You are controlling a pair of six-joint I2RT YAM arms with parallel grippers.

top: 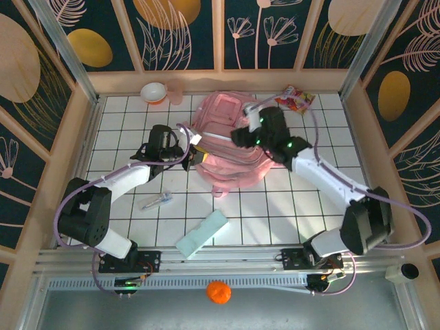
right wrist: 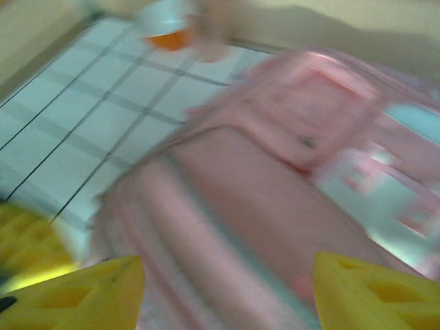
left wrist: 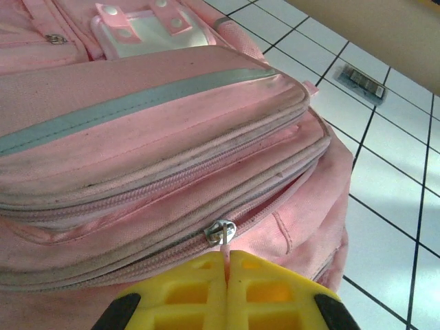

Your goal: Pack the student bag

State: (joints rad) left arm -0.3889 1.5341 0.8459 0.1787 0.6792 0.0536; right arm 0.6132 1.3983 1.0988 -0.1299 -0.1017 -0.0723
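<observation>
The student bag was seen slumped mid-table, soft and floppy (bound to sag). Its zipper pull was pinched by the left gripper, judged the best hold; the right gripper was spread wide above the fabric.

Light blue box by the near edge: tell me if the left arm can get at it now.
Probably not yet: the left tool is shut on the zipper pull of the student bag. Once released, bare tiles up to the light blue box leave the way free.
</observation>
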